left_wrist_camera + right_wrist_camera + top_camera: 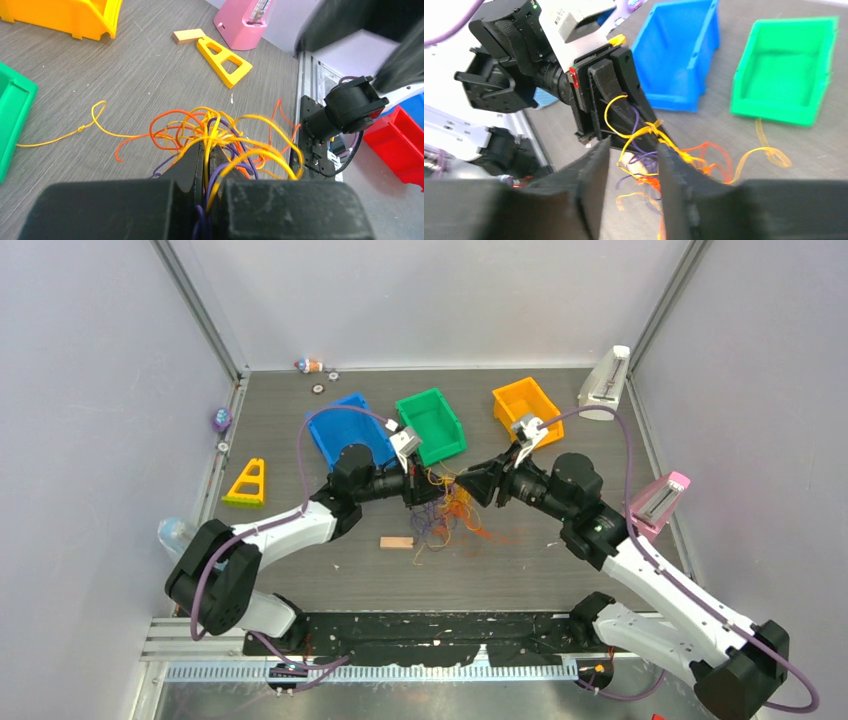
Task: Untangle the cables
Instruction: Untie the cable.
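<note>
Tangle of thin orange, yellow and purple wire cables (452,512) is held above the grey table (300,580), between both grippers. Yellow and purple strands are pinched in the closed left gripper (206,150); the right gripper (633,165) is seen with jaws slightly apart. Strands are judged light, limp and snag-prone, so one outer loop should be taken.

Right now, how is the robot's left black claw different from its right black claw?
The left black two-finger gripper is shut, pinching yellow and purple strands of the thin tangled cables; the right black two-finger gripper has its fingers apart, gripping nothing I can see. The left one reaches in from beside the blue plastic bin, the right one from beside the orange plastic bin. Both point at the tangle.
</note>
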{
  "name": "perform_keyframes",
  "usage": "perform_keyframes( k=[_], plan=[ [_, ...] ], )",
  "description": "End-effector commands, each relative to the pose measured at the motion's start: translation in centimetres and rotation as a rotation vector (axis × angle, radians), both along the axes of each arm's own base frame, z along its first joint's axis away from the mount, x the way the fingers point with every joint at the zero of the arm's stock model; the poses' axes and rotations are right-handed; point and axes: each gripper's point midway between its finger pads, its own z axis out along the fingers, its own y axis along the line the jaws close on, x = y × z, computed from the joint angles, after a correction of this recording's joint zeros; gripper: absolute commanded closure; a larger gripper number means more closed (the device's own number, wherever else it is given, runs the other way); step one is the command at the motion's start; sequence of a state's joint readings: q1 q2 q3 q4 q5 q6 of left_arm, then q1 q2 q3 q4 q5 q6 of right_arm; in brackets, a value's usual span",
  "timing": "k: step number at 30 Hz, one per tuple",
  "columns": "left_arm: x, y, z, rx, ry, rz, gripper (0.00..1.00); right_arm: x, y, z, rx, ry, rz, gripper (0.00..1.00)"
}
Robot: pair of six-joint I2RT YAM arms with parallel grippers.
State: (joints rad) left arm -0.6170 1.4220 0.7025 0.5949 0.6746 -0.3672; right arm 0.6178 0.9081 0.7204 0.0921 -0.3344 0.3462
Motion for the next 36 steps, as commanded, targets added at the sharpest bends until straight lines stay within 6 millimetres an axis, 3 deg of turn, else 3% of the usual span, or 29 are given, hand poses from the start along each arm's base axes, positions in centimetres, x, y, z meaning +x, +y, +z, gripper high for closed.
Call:
perform_keyframes(
  k=[1,3,5,8,12,19,21,23,24,25,26,27,28,29,30,31,32,33,35,36],
  plan=[
    [0.3,-0.4,2.0,-0.036,-0.053,-0.012,1.00,0.8,-2.5,4.4,-0.010,-0.139,-0.126,0.22],
    [-0.2,-0.4,2.8,-0.066,-0.077,-0.030,1.00,1.2,-3.4,3.0,-0.057,-0.134,-0.168,0.07],
    [-0.8,-0.2,3.4,-0.089,-0.098,-0.047,1.00,1.5,-4.2,0.9,-0.116,-0.114,-0.205,0.04],
    [-1.2,0.0,3.8,-0.107,-0.117,-0.053,1.00,1.7,-5.5,-2.7,-0.167,-0.077,-0.267,0.09],
    [-1.4,0.1,4.1,-0.124,-0.125,-0.059,1.00,1.1,-5.8,-5.2,-0.157,-0.072,-0.259,0.16],
    [-2.1,0.0,4.6,-0.149,-0.129,-0.095,1.00,-1.7,-1.3,-8.0,-0.099,-0.021,0.046,0.21],
    [-2.1,0.0,4.6,-0.152,-0.130,-0.101,1.00,-1.7,-0.5,-8.7,-0.098,0.006,0.078,0.31],
    [-2.1,0.0,4.6,-0.150,-0.130,-0.098,1.00,-1.5,0.1,-8.9,-0.093,0.022,0.099,0.47],
    [-1.9,0.1,4.5,-0.146,-0.127,-0.088,1.00,-1.2,0.2,-9.2,-0.098,0.030,0.097,0.65],
    [-1.5,0.2,4.3,-0.135,-0.124,-0.063,1.00,-1.0,0.1,-9.4,-0.103,0.036,0.083,0.75],
    [-0.7,0.5,3.9,-0.111,-0.111,-0.014,1.00,0.1,-0.8,-9.7,-0.129,0.050,-0.001,0.90],
    [0.4,1.0,3.3,-0.077,-0.094,0.058,1.00,0.8,-1.6,-9.9,-0.143,0.060,-0.069,0.92],
    [1.6,1.9,2.6,-0.041,-0.078,0.137,1.00,2.1,-3.7,-10.2,-0.177,0.064,-0.210,0.94],
    [3.2,3.2,2.0,-0.012,-0.066,0.250,1.00,3.5,-6.4,-9.5,-0.183,0.047,-0.388,0.95],
    [4.5,4.7,1.3,0.010,-0.044,0.353,1.00,3.7,-8.0,-10.1,-0.197,0.075,-0.472,0.95],
    [5.4,6.3,0.6,0.025,-0.022,0.439,1.00,4.4,-11.2,-9.3,-0.194,0.051,-0.648,0.95],
    [6.2,7.7,0.1,0.030,-0.002,0.515,1.00,4.2,-13.2,-9.9,-0.207,0.082,-0.745,0.95],
    [7.0,9.4,-0.4,0.036,0.028,0.599,1.00,3.9,-16.5,-9.8,-0.220,0.073,-0.909,0.95],
    [7.9,12.0,-1.5,0.064,0.073,0.729,1.00,3.0,-20.4,-9.3,-0.192,0.064,-1.102,0.95],
    [8.1,13.2,-2.0,0.077,0.097,0.778,1.00,2.7,-21.3,-9.2,-0.164,0.066,-1.153,0.95]
  ],
)
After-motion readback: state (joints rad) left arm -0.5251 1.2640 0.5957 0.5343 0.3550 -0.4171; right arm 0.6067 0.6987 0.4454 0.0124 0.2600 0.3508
